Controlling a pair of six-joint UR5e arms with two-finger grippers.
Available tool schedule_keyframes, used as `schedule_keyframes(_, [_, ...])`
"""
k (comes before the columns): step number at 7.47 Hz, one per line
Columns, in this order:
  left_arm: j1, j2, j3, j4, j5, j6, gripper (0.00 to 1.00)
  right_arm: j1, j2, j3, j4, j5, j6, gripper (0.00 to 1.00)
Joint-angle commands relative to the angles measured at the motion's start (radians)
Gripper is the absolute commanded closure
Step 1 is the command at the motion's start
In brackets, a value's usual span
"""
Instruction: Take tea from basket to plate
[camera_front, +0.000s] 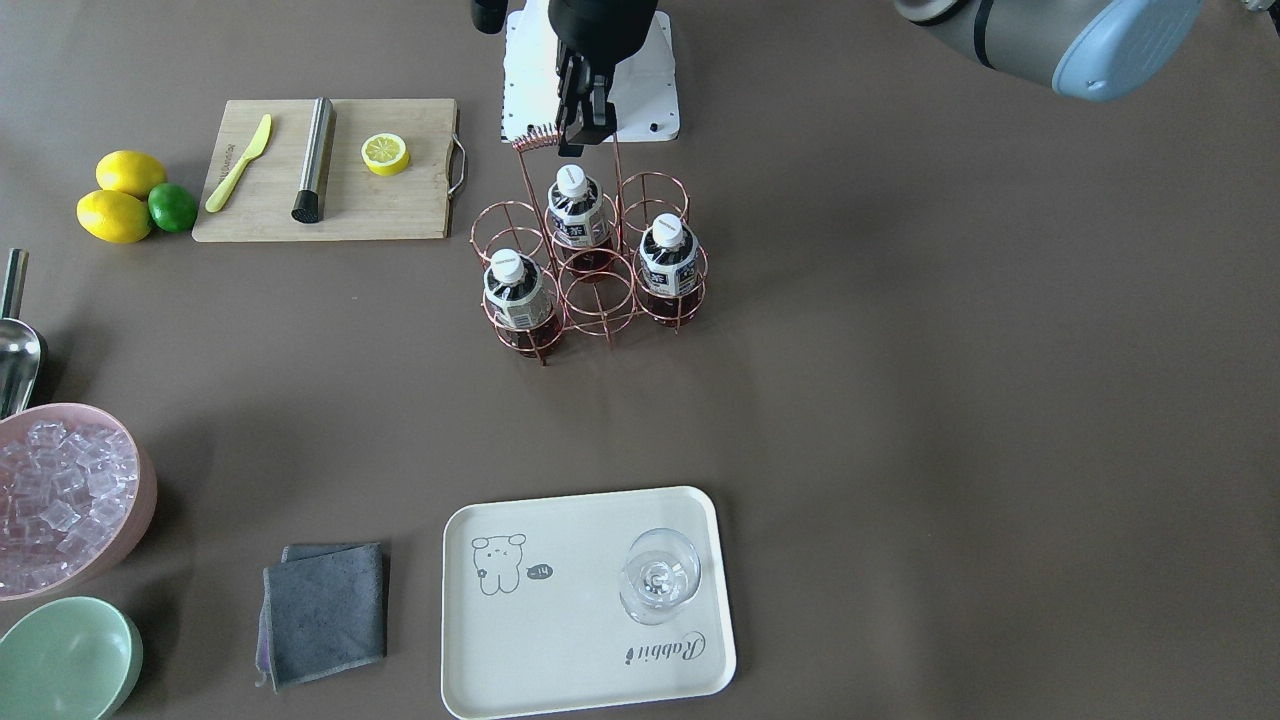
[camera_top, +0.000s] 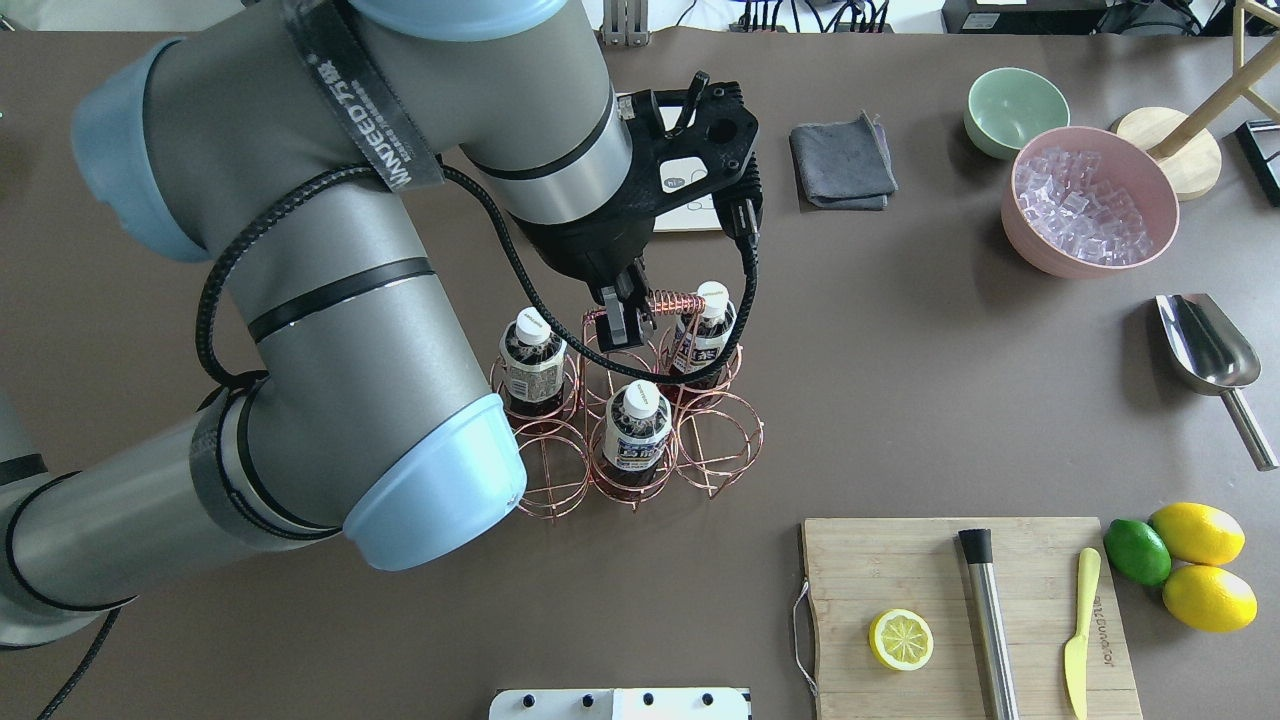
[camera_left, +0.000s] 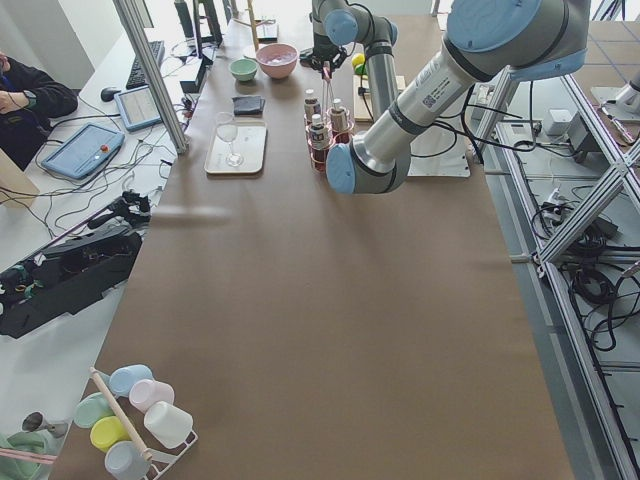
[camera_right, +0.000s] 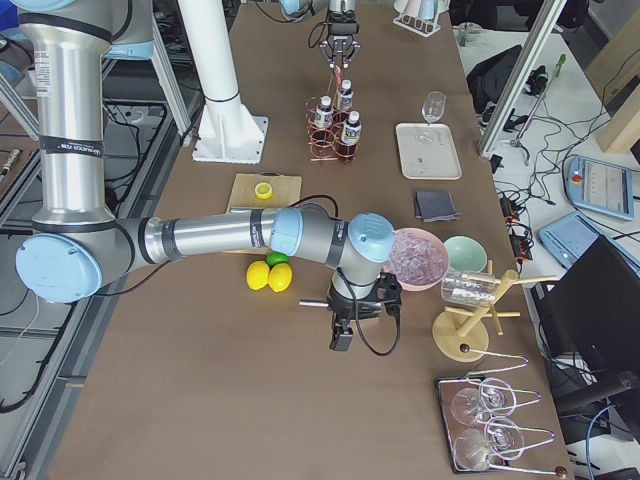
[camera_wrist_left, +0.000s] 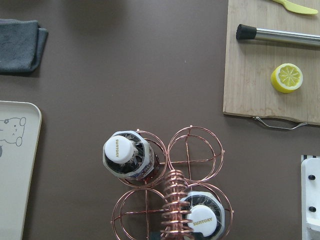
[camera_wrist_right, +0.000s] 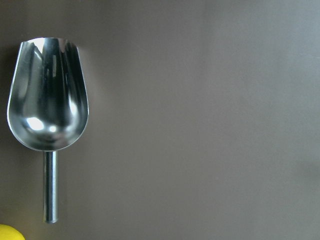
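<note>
The left gripper (camera_top: 625, 322) is clenched on the basket (camera_top: 676, 300) handle, with three tea bottles (camera_top: 637, 430) just below, filling three of six cells.

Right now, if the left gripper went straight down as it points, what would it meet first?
The coiled wire handle of the basket: the left gripper is right at it, possibly already touching. Depth is unclear.

- Wooden cutting board (camera_front: 400, 205) on my right side, carrying a lemon half (camera_front: 385, 154), a steel muddler (camera_front: 314, 158) and a yellow knife (camera_front: 240, 162).
- Two lemons (camera_front: 131, 172) and one lime (camera_front: 172, 207), touching, just beside the board.
- Steel scoop (camera_wrist_right: 47, 100) near a pink bowl (camera_front: 148, 505) of ice cubes (camera_front: 60, 490).
- Mint-green bowl (camera_front: 65, 660); folded grey cloth (camera_front: 325, 612).
- Stemmed glass (camera_front: 658, 575), upright.
</note>
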Motion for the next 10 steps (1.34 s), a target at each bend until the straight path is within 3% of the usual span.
schedule_keyframes(1, [0.000,0.002,0.003,0.000,0.005,0.000,1.00,-0.151,0.048,0.032,0.001,0.072,0.015,0.00])
schedule_keyframes(4, [0.000,0.003,0.002,0.001,0.006,0.000,1.00,-0.287,0.209,0.070,-0.003,0.086,0.245,0.00])
schedule_keyframes(7, [0.000,0.000,0.003,0.001,0.006,0.000,1.00,-0.470,0.277,0.197,-0.005,0.071,0.533,0.00])
schedule_keyframes(8, [0.000,0.000,0.003,0.001,0.005,0.000,1.00,-0.500,0.282,0.199,0.003,0.089,0.613,0.00])
schedule_keyframes(10, [-0.002,0.003,0.003,0.001,0.006,0.000,1.00,-0.573,0.402,0.168,0.009,0.178,0.925,0.00])
